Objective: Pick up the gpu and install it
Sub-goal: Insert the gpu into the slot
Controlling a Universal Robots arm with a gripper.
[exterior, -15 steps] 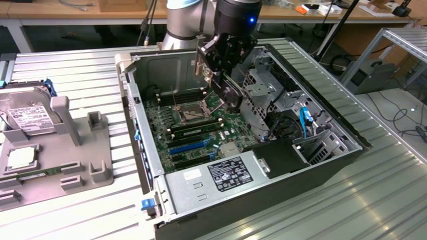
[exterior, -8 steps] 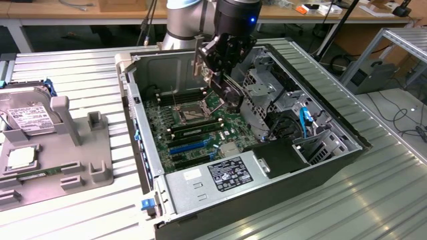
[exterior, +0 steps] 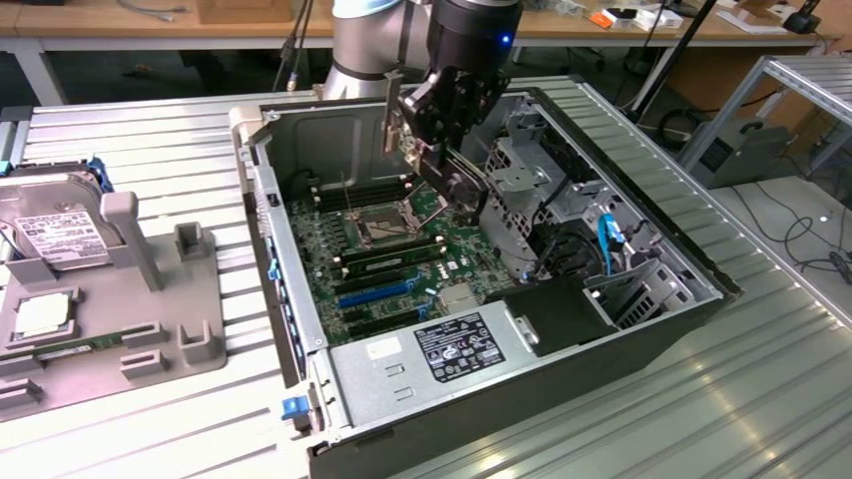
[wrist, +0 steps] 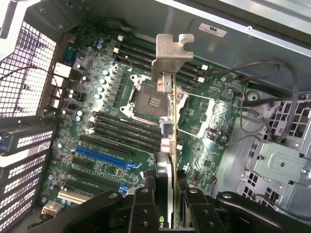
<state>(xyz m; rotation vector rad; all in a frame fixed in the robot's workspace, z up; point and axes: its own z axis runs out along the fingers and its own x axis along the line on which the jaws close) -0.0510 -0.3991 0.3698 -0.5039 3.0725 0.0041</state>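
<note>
Right now I see my gripper (exterior: 442, 140) over the open computer case (exterior: 533, 399), its fingers (wrist: 142, 206) pinching the gpu (wrist: 165, 170). The card hangs on edge above the motherboard (wrist: 112, 141), with its silver bracket (wrist: 171, 56) at the end farthest from the fingers.
</note>
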